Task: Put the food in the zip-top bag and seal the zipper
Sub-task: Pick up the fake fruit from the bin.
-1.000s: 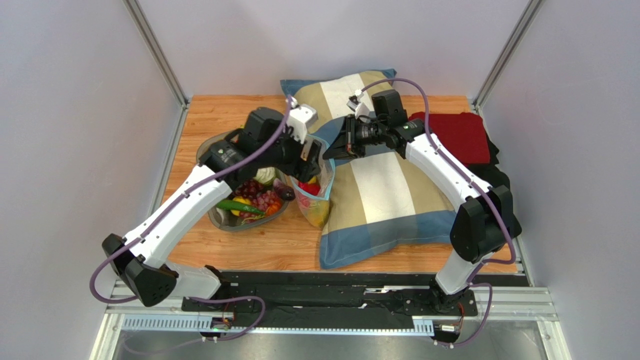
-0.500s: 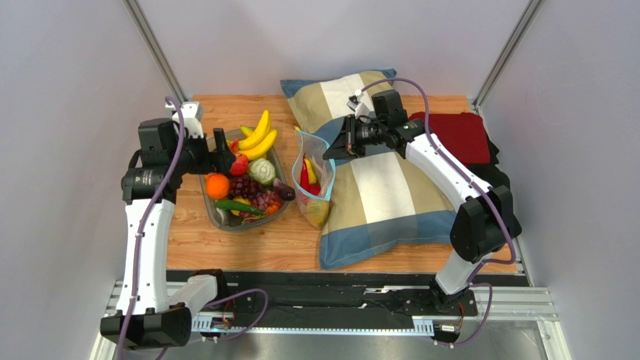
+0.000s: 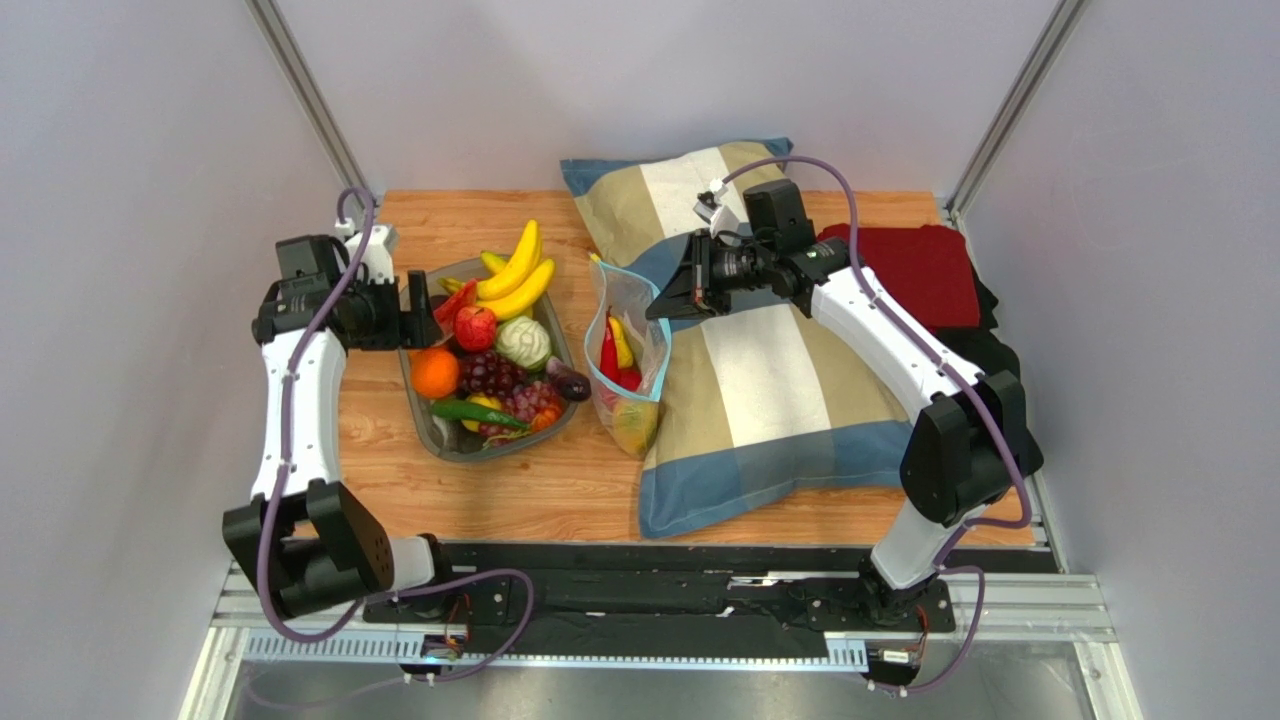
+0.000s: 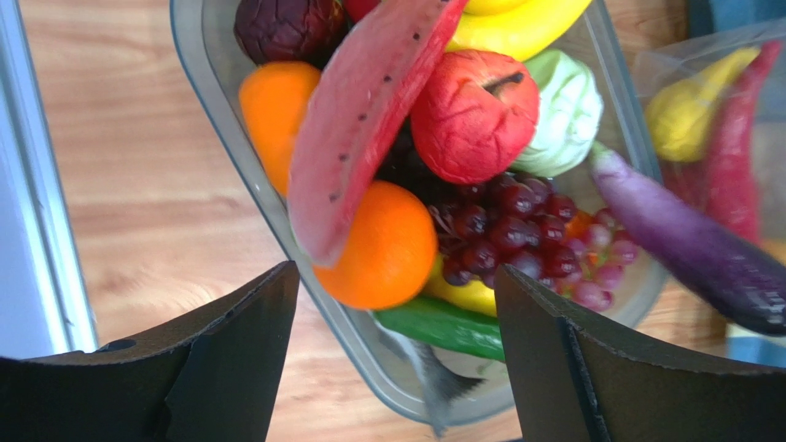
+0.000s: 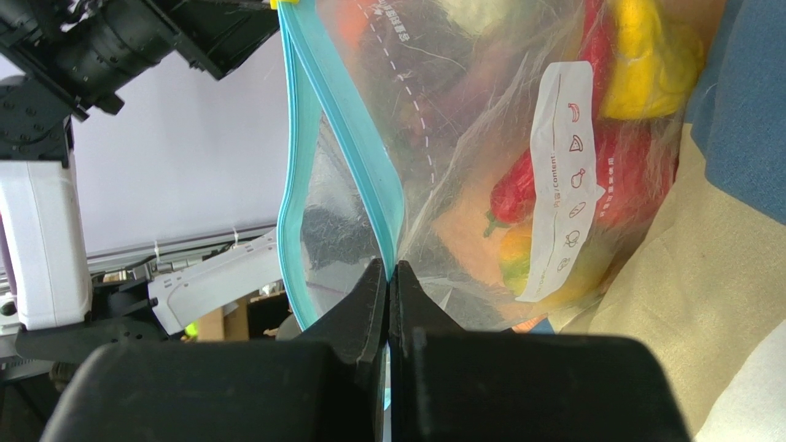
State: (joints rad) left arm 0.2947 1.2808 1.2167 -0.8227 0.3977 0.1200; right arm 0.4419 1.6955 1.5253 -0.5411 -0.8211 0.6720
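A clear floppy plastic zip-top bag (image 3: pixel 628 368) with a light-blue zipper strip (image 5: pixel 386 221) holds red and yellow toy pieces and leans on a striped pillow (image 3: pixel 766 383). The right gripper (image 5: pixel 388 276) pinches its mouth edge from one o'clock. The left gripper (image 4: pixel 397 285), jaws spread and empty, hovers far off at nine o'clock, beside a greyish transparent dish (image 3: pixel 425 432) of glossy toy fruit (image 3: pixel 504 353).

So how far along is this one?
Done: a red pepper and a yellow piece sit in the zip-top bag. In hand: the right jaws, shut on the zipper, hold its mouth up; the left jaws stand open, empty, by the dish. Left: the dish's remaining food, then sealing.
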